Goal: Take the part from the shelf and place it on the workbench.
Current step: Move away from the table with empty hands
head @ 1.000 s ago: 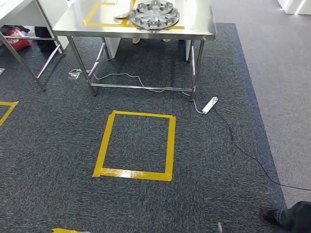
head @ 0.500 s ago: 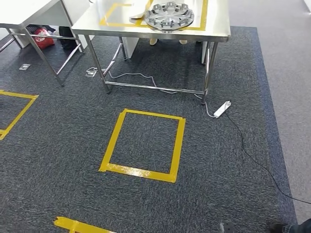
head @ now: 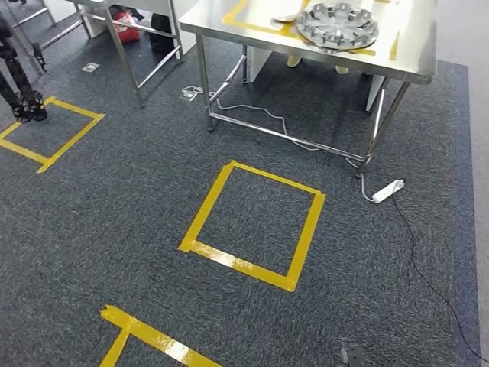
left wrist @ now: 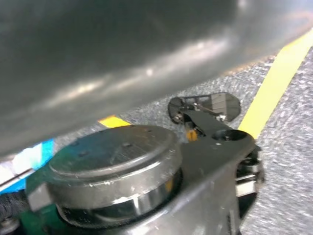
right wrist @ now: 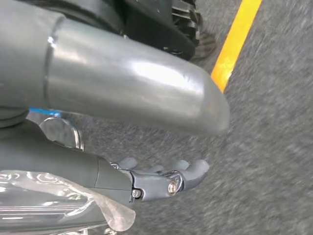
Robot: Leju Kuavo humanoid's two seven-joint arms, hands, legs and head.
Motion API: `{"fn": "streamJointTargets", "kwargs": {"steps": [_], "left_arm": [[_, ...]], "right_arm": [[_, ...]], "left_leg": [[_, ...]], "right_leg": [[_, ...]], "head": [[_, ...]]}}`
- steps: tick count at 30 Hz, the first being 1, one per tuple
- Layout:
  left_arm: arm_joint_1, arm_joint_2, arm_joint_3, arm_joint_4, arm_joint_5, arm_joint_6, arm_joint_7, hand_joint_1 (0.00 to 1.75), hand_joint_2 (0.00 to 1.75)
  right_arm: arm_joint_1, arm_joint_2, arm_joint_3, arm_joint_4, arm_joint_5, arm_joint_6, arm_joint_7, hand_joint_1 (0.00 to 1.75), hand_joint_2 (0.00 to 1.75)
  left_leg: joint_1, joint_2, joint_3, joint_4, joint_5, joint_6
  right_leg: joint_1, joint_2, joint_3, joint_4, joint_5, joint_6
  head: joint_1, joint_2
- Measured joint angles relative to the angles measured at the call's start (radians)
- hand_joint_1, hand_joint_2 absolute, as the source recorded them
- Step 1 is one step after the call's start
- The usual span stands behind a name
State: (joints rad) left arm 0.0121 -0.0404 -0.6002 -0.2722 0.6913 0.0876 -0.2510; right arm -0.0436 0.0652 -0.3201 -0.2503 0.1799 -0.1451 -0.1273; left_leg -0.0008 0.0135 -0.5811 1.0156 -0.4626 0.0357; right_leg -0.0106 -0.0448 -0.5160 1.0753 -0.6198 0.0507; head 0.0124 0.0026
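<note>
Silver part (head: 336,25) (workbench (head: 415,57)) shifted rightward.

Robot hand (right wrist: 162,178) — seemingly empty (blurred) — over carpet (right wrist: 273,147).

No readable text, label, brand or number appears anywhere. The yellow tape square (head: 254,227) on the carpet at the frame's centre bears no lettering, and the red bag (head: 125,25) at upper left is too small to read.
</note>
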Motion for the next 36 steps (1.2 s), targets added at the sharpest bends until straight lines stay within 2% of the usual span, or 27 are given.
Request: {"fn": "streamJointTargets", "kwargs": {"steps": [1, 2, 3, 4, 5, 6, 8, 10, 12, 13, 14, 16, 17, 18, 19, 20, 22, 24, 25, 27, 29, 31, 32, 33, 34, 35, 36], "left_arm": [[-0.003, -0.001, 0.0, 0.0, 0.0, 0.0, 0.0, 0.0, 0.0], [-0.005, -0.002, 0.0, 0.001, 0.0, 0.0, 0.0, 0.0, 0.0], [-0.006, -0.003, 0.0, 0.001, 0.0, 0.0, 0.0, 0.0, 0.0], [-0.006, -0.004, 0.0, 0.001, 0.0, 0.0, 0.0, 0.0, 0.0], [-0.006, -0.004, 0.0, 0.002, -0.002, 0.001, 0.001, 0.0, 0.0], [-0.006, -0.004, 0.0, 0.002, -0.005, 0.002, 0.002, 0.0, 0.0], [-0.01, -0.008, -0.001, 0.002, -0.015, 0.004, 0.009, 0.0, 0.0], [-0.016, -0.014, -0.004, 0.002, -0.025, 0.006, 0.018, 0.0, 0.0], [-0.017, -0.018, -0.007, 0.002, -0.031, 0.009, 0.024, 0.0, 0.0], [-0.017, -0.018, -0.009, 0.003, -0.033, 0.011, 0.026, 0.0, 0.0], [-0.018, -0.019, -0.01, 0.003, -0.034, 0.012, 0.027, 0.0, 0.0], [-0.023, -0.02, -0.015, 0.004, -0.036, 0.013, 0.031, 0.0, 0.0], [-0.026, -0.02, -0.018, 0.004, -0.036, 0.013, 0.033, 0.0, 0.0], [-0.027, -0.019, -0.02, 0.004, -0.036, 0.013, 0.034, 0.0, 0.0], [-0.027, -0.019, -0.022, 0.004, -0.036, 0.013, 0.035, 0.0, 0.0], [-0.027, -0.019, -0.024, 0.004, -0.036, 0.013, 0.036, 0.0, 0.0], [-0.027, -0.018, -0.025, 0.005, -0.036, 0.013, 0.036, 0.0, 0.0], [-0.03, -0.019, -0.026, 0.005, -0.035, 0.013, 0.036, 0.0, 0.0], [-0.031, -0.019, -0.026, 0.005, -0.034, 0.013, 0.036, 0.0, 0.0], [-0.029, -0.018, -0.026, 0.005, -0.032, 0.013, 0.036, 0.0, 0.0], [-0.027, -0.017, -0.026, 0.005, -0.03, 0.013, 0.036, 0.0, 0.0], [-0.028, -0.017, -0.026, 0.005, -0.028, 0.013, 0.035, 0.0, 0.0], [-0.029, -0.017, -0.026, 0.005, -0.027, 0.013, 0.035, 0.0, 0.0], [-0.029, -0.017, -0.026, 0.005, -0.026, 0.013, 0.035, 0.0, 0.0], [-0.028, -0.017, -0.026, 0.005, -0.025, 0.013, 0.035, 0.0, 0.0], [-0.027, -0.017, -0.026, 0.005, -0.024, 0.013, 0.035, 0.0, 0.0], [-0.026, -0.017, -0.026, 0.005, -0.024, 0.013, 0.035, 0.0, 0.0]], "right_arm": [[0.0, 0.0, 0.0, 0.0, 0.0, 0.0, 0.0, 0.0, 0.0], [0.003, 0.0, 0.0, 0.0, 0.0, 0.0, 0.0, 0.0, 0.0], [0.008, 0.0, 0.0, 0.0, 0.0, 0.0, 0.001, 0.0, 0.0], [0.012, 0.0, 0.0, 0.0, 0.0, 0.0, 0.001, 0.0, 0.0], [0.014, 0.0, 0.0, 0.0, 0.0, 0.0, 0.002, 0.0, 0.0], [0.015, -0.002, 0.0, 0.0, 0.001, 0.001, 0.002, 0.0, 0.0], [0.015, -0.011, 0.0, 0.001, 0.004, 0.009, 0.003, 0.0, 0.0], [0.017, -0.025, 0.001, 0.002, 0.006, 0.021, 0.004, 0.0, 0.0], [0.019, -0.034, 0.001, 0.004, 0.008, 0.03, 0.004, 0.0, 0.0], [0.02, -0.037, 0.001, 0.005, 0.008, 0.032, 0.004, 0.0, 0.0], [0.022, -0.04, 0.001, 0.007, 0.009, 0.033, 0.004, 0.0, 0.0], [0.027, -0.044, 0.001, 0.011, 0.01, 0.033, 0.004, 0.0, 0.0], [0.03, -0.045, 0.001, 0.014, 0.011, 0.033, 0.004, 0.0, 0.0], [0.032, -0.045, 0.001, 0.017, 0.011, 0.032, 0.004, 0.0, 0.0], [0.032, -0.045, 0.001, 0.019, 0.012, 0.032, 0.004, 0.0, 0.0], [0.031, -0.045, 0.001, 0.021, 0.012, 0.031, 0.004, 0.0, 0.0], [0.029, -0.046, 0.001, 0.022, 0.013, 0.03, 0.004, 0.0, 0.0], [0.026, -0.047, 0.001, 0.023, 0.014, 0.03, 0.004, 0.0, 0.0], [0.025, -0.048, 0.001, 0.023, 0.014, 0.03, 0.004, 0.0, 0.0], [0.02, -0.048, 0.002, 0.023, 0.015, 0.034, 0.004, 0.0, 0.0], [0.015, -0.048, 0.002, 0.023, 0.015, 0.039, 0.003, 0.0, 0.0], [0.015, -0.048, 0.003, 0.024, 0.014, 0.041, 0.003, 0.0, 0.0], [0.018, -0.048, 0.004, 0.024, 0.013, 0.041, 0.003, 0.0, 0.0], [0.02, -0.048, 0.004, 0.025, 0.013, 0.041, 0.003, 0.0, 0.0], [0.023, -0.048, 0.004, 0.025, 0.013, 0.04, 0.003, 0.0, 0.0], [0.024, -0.048, 0.004, 0.025, 0.012, 0.039, 0.002, 0.0, 0.0], [0.024, -0.048, 0.004, 0.025, 0.012, 0.038, 0.002, 0.0, 0.0]], "left_leg": [[-0.001, -0.012, -0.001, -0.001, 0.002, 0.003], [-0.002, -0.026, -0.003, -0.001, 0.004, 0.005], [-0.004, -0.042, -0.005, -0.001, 0.005, 0.006], [-0.006, -0.058, -0.005, -0.001, 0.006, 0.007], [-0.008, -0.073, -0.005, -0.001, 0.008, 0.006], [-0.009, -0.087, -0.005, 0.0, 0.01, 0.005], [-0.013, -0.111, -0.009, 0.001, 0.014, 0.0], [-0.01, -0.133, -0.016, 0.001, 0.018, -0.009], [-0.006, -0.148, -0.022, 0.002, 0.022, -0.021], [-0.007, -0.135, -0.028, 0.014, 0.013, -0.026], [-0.008, -0.11, -0.043, 0.045, -0.008, -0.031], [-0.004, -0.049, -0.095, 0.161, -0.076, -0.043], [0.001, -0.034, -0.123, 0.222, -0.104, -0.049], [0.006, -0.026, -0.141, 0.262, -0.116, -0.055], [0.011, -0.021, -0.141, 0.267, -0.11, -0.06], [0.016, -0.016, -0.121, 0.233, -0.086, -0.063], [0.018, 0.023, -0.047, 0.099, -0.025, -0.068], [0.014, 0.054, 0.001, 0.01, 0.001, -0.059], [0.01, 0.056, 0.005, 0.0, -0.002, -0.05], [0.009, 0.032, 0.003, -0.001, -0.002, -0.032], [0.01, 0.01, 0.002, -0.005, 0.002, -0.016], [0.007, -0.013, 0.001, -0.006, 0.005, -0.004], [0.004, -0.027, 0.0, -0.006, 0.005, -0.001], [0.0, -0.042, 0.0, -0.006, 0.005, 0.001], [-0.003, -0.058, 0.001, -0.006, 0.005, 0.002], [-0.006, -0.074, 0.003, -0.005, 0.004, 0.003], [-0.009, -0.089, 0.005, -0.005, 0.004, 0.003]], "right_leg": [[0.0, 0.026, -0.032, 0.059, -0.026, 0.0], [0.0, 0.036, -0.066, 0.119, -0.045, 0.0], [0.001, 0.041, -0.091, 0.159, -0.048, -0.002], [0.002, 0.044, -0.101, 0.166, -0.032, -0.005], [0.003, 0.048, -0.093, 0.135, 0.001, -0.01], [0.003, 0.061, -0.07, 0.078, 0.04, -0.017], [0.002, 0.107, -0.026, -0.03, 0.086, -0.031], [0.003, 0.127, -0.01, -0.07, 0.089, -0.04], [0.004, 0.103, 0.001, -0.083, 0.097, -0.045], [0.002, 0.091, 0.008, -0.091, 0.102, -0.049], [-0.002, 0.076, 0.014, -0.099, 0.109, -0.052], [-0.004, 0.045, 0.018, -0.106, 0.112, -0.054], [-0.004, 0.027, 0.019, -0.106, 0.112, -0.054], [-0.004, 0.01, 0.019, -0.106, 0.11, -0.052], [-0.005, -0.005, 0.02, -0.105, 0.108, -0.05], [-0.007, -0.019, 0.022, -0.105, 0.105, -0.046], [-0.01, -0.044, 0.028, -0.103, 0.097, -0.034], [-0.007, -0.065, 0.031, -0.1, 0.086, -0.017], [-0.006, -0.074, 0.034, -0.101, 0.082, -0.01], [-0.009, -0.085, 0.047, -0.105, 0.077, 0.004], [-0.013, -0.044, 0.039, -0.074, 0.048, 0.013], [-0.014, 0.019, -0.019, 0.047, -0.019, 0.012], [-0.012, 0.034, -0.059, 0.125, -0.05, 0.009], [-0.009, 0.04, -0.093, 0.185, -0.066, 0.005], [-0.007, 0.043, -0.113, 0.209, -0.059, 0.0], [-0.004, 0.046, -0.113, 0.188, -0.03, -0.006], [-0.001, 0.055, -0.096, 0.131, 0.014, -0.014]], "head": [[0.003, 0.0], [0.004, 0.0], [0.005, 0.0], [0.005, 0.0], [0.006, 0.0], [0.006, 0.0], [0.005, 0.0], [0.004, 0.0], [0.004, 0.0], [0.002, 0.0], [0.0, 0.0], [-0.006, 0.0], [-0.006, 0.0], [-0.006, 0.0], [-0.006, 0.0], [-0.006, 0.0], [-0.008, 0.0], [-0.007, 0.0], [-0.006, 0.0], [-0.002, 0.0], [0.001, 0.0], [0.004, 0.0], [0.004, 0.0], [0.004, 0.0], [0.005, 0.0], [0.005, 0.0], [0.004, 0.0]]}}
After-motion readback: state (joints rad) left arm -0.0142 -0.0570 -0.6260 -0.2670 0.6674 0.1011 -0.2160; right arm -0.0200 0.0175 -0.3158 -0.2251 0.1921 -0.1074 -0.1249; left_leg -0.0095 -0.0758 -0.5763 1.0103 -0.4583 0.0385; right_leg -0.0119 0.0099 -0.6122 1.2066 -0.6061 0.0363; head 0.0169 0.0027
